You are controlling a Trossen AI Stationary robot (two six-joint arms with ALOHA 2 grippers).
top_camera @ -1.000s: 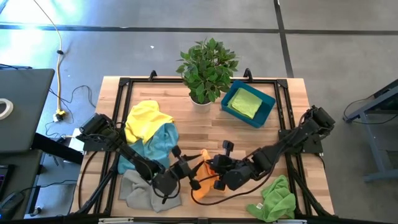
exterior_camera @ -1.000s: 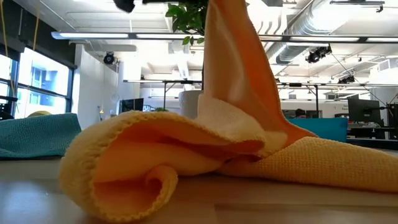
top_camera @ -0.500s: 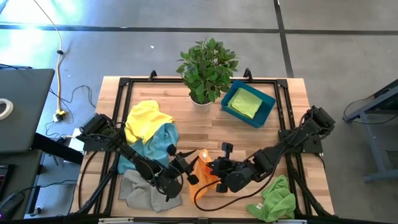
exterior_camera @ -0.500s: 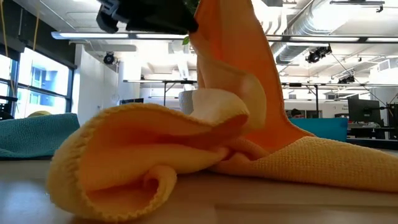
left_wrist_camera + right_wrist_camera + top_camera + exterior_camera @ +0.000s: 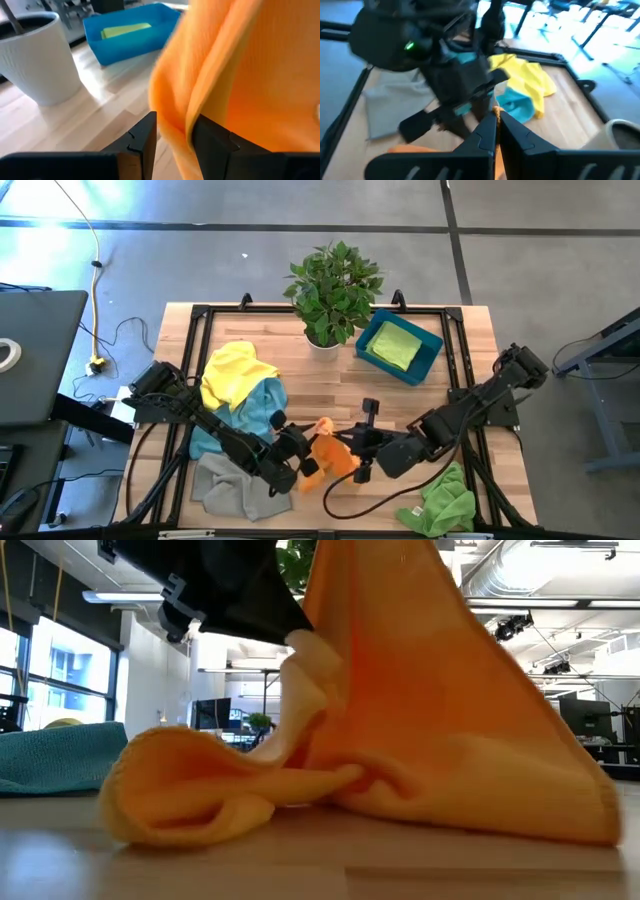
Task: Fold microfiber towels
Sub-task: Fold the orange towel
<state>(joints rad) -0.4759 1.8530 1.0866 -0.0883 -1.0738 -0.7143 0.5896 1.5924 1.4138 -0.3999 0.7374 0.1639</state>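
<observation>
The orange towel is raised like a tent between my two grippers near the table's front middle. In the low view its upper part stands high, and its lower folds lie on the wood. My left gripper is part open at its left side and my right gripper is shut on its right side. The yellow towel, light blue towel and grey towel lie at the left. One green towel lies at the front right, and another lies in the teal bin. My left gripper is part open at a hanging fold of the orange towel, coming level from the table's left. The cloth rises above the fingers, and its lower part lies on the table. My right gripper is shut on a thin strip of orange cloth between its fingertips, coming from the table's right. The fingers hide which part of the towel it is.
A potted plant in a white pot and the teal bin stand at the table's far side. A black frame runs round the tabletop. Bare wood lies between the plant and the grippers.
My right gripper has risen with its side of the orange towel. The raised part has spread from a narrow peak into a wide tent. The rolled fold on the table has flattened. My left gripper has come down and now shows in the low view.
</observation>
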